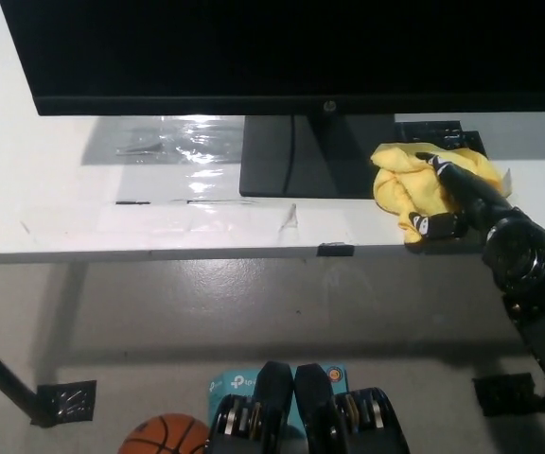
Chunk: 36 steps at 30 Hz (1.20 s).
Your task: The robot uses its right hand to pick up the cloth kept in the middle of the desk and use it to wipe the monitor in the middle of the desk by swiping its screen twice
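A: White desk (pixel 83 222) over a grey floor, with the big dark monitor (pixel 291 52) filling the top of the view on its flat black base (pixel 291 156). Where's the cloth?

B: The yellow cloth (pixel 407 184) lies bunched on the desk just right of the base, near the front edge — within easy reach from the right side, which I'd guess is why that arm does the work.

A: And the right hand (pixel 452 199)?

B: On the cloth. One black finger lies across the top of the folds, another presses at the lower edge — a pinch closing around the fabric, I'd say. Whether it's truly gripped, I can't tell; the cloth rests on the desk.

A: The other hand?

B: Not in view.

A: So the step is?

B: Securing the cloth; the screen is yet to be wiped.
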### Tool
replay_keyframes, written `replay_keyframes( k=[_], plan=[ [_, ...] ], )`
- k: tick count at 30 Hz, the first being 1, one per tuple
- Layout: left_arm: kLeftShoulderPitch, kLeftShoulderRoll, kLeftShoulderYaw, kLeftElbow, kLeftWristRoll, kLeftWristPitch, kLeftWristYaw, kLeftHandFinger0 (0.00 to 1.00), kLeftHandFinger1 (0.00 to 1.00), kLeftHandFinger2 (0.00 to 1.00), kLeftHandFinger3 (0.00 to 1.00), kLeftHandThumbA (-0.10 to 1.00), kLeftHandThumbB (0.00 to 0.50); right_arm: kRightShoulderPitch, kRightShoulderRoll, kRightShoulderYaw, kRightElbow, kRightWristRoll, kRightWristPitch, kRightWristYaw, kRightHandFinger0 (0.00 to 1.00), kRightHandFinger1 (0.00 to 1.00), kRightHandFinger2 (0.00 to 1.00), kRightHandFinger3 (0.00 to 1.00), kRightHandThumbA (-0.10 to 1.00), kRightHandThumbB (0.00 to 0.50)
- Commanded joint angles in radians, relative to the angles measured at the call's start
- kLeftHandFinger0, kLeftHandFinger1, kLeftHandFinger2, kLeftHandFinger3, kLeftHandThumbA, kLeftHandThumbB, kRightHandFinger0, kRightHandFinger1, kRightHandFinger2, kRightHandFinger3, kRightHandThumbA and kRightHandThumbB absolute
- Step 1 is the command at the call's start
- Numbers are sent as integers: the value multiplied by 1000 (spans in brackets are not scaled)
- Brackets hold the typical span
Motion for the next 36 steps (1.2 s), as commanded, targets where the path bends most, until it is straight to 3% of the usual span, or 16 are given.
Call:
replay_keyframes(
  k=[1, 2, 5, 6, 7, 8, 9, 10, 12, 16, 26, 30, 32, 33, 35, 36],
  plan=[
    [-5, 35, 18, -3, -5, -22, -33, 586, 581, 759, 984, 306, 52, -40, -30, 4, -5, -58, 28, 71, 1000, 1000, 1000, 1000, 603, 442],
    [-2, 34, 20, -6, -2, -22, -31, 572, 570, 746, 974, 308, 56, -42, -33, 17, 0, -66, 28, 75, 1000, 1000, 1000, 1000, 592, 414],
    [3, 38, 18, -7, 7, -29, -31, 618, 608, 761, 975, 317, 48, -37, -50, 39, -16, -76, 20, 80, 1000, 1000, 1000, 1000, 505, 60],
    [2, 38, 18, -3, 8, -33, -31, 616, 607, 761, 975, 320, 49, -37, -54, 46, -18, -75, 16, 73, 1000, 1000, 1000, 1000, 487, 46],
    [7, 34, 25, 0, 1, -41, -27, 610, 606, 759, 969, 302, 55, -27, -43, 25, -5, -73, -37, -3, 646, 669, 804, 1000, 310, 3],
    [8, 32, 29, 5, -4, -51, -26, 608, 606, 759, 967, 298, 55, -23, -40, 17, -2, -71, -54, -27, 496, 551, 756, 1000, 268, 1],
    [7, 31, 28, 15, -4, -58, -27, 592, 589, 744, 957, 298, 61, -17, -35, 14, 2, -81, -80, -64, 100, 197, 455, 1000, 82, 0],
    [8, 30, 30, 13, -5, -60, -27, 561, 556, 727, 947, 302, 72, -14, -34, 20, 4, -96, -94, -91, 4, 18, 273, 997, 18, 0],
    [13, 28, 30, 4, -3, -57, -29, 610, 605, 759, 973, 310, 73, 6, -21, 23, 18, -137, -178, -228, 0, 0, 139, 819, -34, 0],
    [19, 28, 33, -21, -6, -32, -34, 618, 617, 776, 997, 328, 72, 18, 1, 13, 37, -131, -253, -309, 0, 42, 88, 710, -60, 0],
    [33, 25, 30, -20, 5, -46, -32, 694, 671, 840, 1000, 407, 62, 56, 50, -17, 26, -110, -288, -363, 0, 66, 119, 772, -100, 4],
    [38, 19, 36, -21, -1, -46, -37, 693, 681, 850, 1000, 414, 63, 80, 82, -59, 0, -76, -257, -342, 1, 100, 169, 757, -100, 0],
    [52, 19, 42, -46, -5, -37, -39, 637, 659, 841, 1000, 426, 69, 97, 130, -137, -13, 13, -244, -335, 192, 286, 348, 726, -100, 0],
    [54, 17, 42, -46, -5, -38, -39, 640, 661, 841, 1000, 428, 69, 100, 133, -144, -14, 7, -246, -330, 167, 238, 342, 718, -100, 0],
    [52, 15, 39, -38, 1, -30, -39, 709, 720, 880, 1000, 411, 62, 121, 198, -254, -35, 121, -256, -352, 292, 362, 524, 723, -100, 0],
    [59, 8, 40, -37, 2, -38, -33, 691, 698, 857, 1000, 390, 61, 136, 245, -326, -71, 176, -228, -373, 75, 131, 319, 710, -100, 0]
  ],
)
